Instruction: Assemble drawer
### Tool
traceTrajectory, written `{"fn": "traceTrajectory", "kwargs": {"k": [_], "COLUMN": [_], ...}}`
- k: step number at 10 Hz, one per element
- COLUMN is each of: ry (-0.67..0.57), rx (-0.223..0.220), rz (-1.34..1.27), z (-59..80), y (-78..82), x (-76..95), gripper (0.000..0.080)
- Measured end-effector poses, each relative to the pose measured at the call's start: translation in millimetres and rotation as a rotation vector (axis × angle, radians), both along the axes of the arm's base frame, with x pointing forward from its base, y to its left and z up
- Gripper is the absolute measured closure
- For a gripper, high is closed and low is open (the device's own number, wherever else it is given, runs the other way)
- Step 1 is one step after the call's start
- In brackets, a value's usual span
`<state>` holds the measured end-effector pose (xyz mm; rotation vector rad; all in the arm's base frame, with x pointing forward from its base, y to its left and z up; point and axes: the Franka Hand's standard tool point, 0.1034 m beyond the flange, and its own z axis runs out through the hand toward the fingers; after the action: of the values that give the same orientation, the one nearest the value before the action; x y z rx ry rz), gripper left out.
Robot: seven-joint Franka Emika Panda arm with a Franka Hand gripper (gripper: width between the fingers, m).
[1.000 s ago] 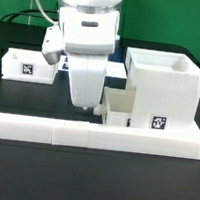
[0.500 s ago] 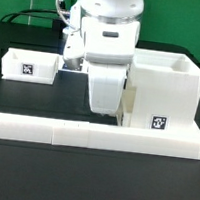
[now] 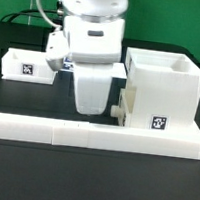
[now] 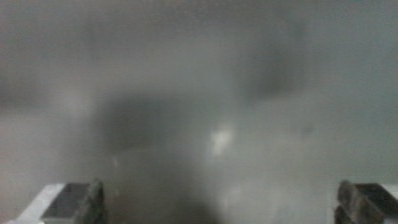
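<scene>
The tall white drawer housing, with a square tag low on its front, stands at the exterior view's right. One tray sits almost fully inside its side opening, only its front with the knob showing. A second tagged tray lies at the exterior view's left. My gripper hangs just beside the inserted tray's front, toward the exterior view's left. In the wrist view my gripper has its fingertips far apart at the picture's edges, with only a grey blur between them.
A long low white border wall runs along the front of the black table, right in front of the housing. Cables hang behind the arm at the back left.
The arm swung toward the housing and has come back a little to the exterior view's left. The tray that stuck out of the housing now sits much deeper in it.
</scene>
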<state>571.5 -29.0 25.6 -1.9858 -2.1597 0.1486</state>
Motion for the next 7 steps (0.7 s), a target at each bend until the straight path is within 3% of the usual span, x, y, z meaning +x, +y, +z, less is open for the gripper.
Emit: {"fn": "traceTrajectory", "kwargs": {"k": [2, 4, 5, 7], "ry": [-0.018, -0.061, -0.106, -0.154], "rx": [0.014, 0.008, -0.001, 0.002], "rz": [0.045, 0.042, 0.021, -0.053], "z": [7.1, 23.3, 33.5, 42.5], "y": [-22.3, -37.7, -46.3, -50.7], "x": [2.3, 0.1, -10.5, -55.8], "gripper": [0.015, 0.015, 0.015, 0.015]}}
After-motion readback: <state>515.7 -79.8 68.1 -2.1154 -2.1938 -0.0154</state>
